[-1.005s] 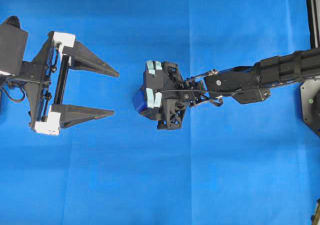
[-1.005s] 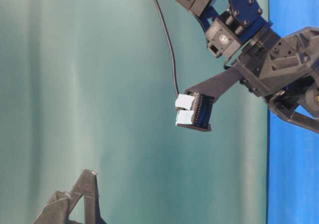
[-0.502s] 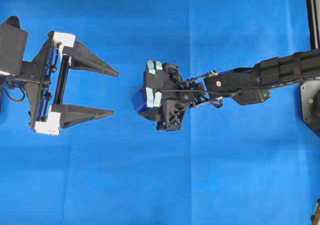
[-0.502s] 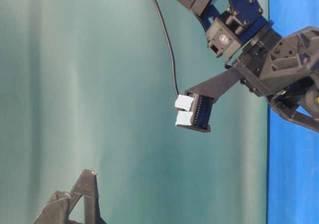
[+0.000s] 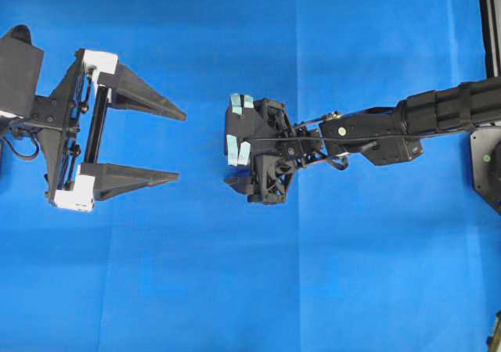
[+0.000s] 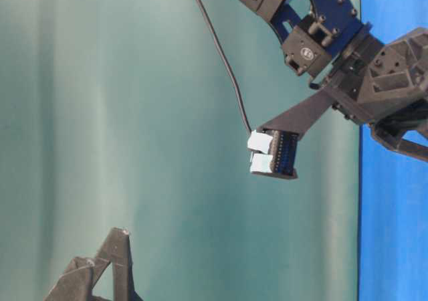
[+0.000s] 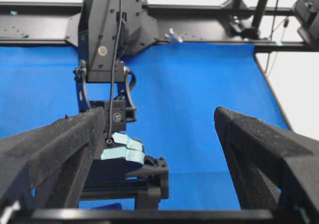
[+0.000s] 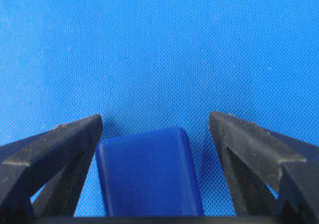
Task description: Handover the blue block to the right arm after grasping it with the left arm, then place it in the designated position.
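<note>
— Two claws, both spread: left gripper (image 5: 176, 147) waits empty, since its handover is done?
— Yes; beyond it, right gripper (image 8: 155, 129) stands apart around the blue block (image 8: 148, 171), seemingly released onto the cloth (image 8: 159, 45)

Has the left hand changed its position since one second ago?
No. In the overhead view the left hand lies at the same place against the vertical fold line of the blue cloth, with its fingers spread open as before.
</note>
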`<action>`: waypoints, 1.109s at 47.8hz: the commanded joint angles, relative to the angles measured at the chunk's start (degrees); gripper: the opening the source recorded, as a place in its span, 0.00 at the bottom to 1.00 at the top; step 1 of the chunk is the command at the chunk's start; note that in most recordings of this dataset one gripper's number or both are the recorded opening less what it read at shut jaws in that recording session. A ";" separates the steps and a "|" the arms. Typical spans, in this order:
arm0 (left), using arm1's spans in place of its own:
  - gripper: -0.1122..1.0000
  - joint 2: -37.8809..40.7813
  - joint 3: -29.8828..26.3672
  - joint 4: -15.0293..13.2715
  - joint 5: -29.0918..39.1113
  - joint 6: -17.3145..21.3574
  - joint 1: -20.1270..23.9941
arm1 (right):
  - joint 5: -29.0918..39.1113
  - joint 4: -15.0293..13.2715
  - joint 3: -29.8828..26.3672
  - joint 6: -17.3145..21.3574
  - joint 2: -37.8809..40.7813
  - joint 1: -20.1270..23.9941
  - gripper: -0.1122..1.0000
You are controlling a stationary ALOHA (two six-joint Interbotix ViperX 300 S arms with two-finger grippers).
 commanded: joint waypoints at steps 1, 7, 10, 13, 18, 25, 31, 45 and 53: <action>0.94 -0.53 -1.49 0.09 -0.35 0.18 -0.09 | 0.09 0.18 -0.79 0.00 -2.72 0.18 0.93; 0.94 -0.70 -1.41 0.09 -0.35 0.18 -0.18 | 0.35 0.00 -0.44 -0.09 -5.27 0.18 0.93; 0.94 -0.70 -1.41 0.09 -0.35 0.18 -0.09 | 0.88 0.00 -0.26 -0.18 -6.50 0.18 0.93; 0.94 -0.70 -1.41 0.09 -0.35 0.18 -0.09 | 1.93 0.00 -0.18 -0.26 -7.91 0.18 0.93; 0.94 -0.70 -1.41 0.09 -0.35 0.18 -0.09 | 4.57 -0.09 0.09 -0.26 -10.99 0.44 0.93; 0.94 -0.70 -1.49 0.09 -0.35 0.18 -0.09 | 8.79 -0.26 0.88 -0.53 -15.91 1.14 0.93; 0.94 -0.70 -1.58 0.09 -0.35 0.18 -0.09 | 11.60 -0.53 1.93 -0.62 -20.92 1.49 0.93; 0.94 -0.70 -1.58 0.09 -0.35 0.09 -0.18 | 18.02 -1.23 5.19 -0.62 -33.49 2.37 0.93; 0.94 -0.70 -1.67 0.09 -0.35 0.18 -0.09 | 21.45 -1.49 7.03 -0.62 -39.90 2.72 0.93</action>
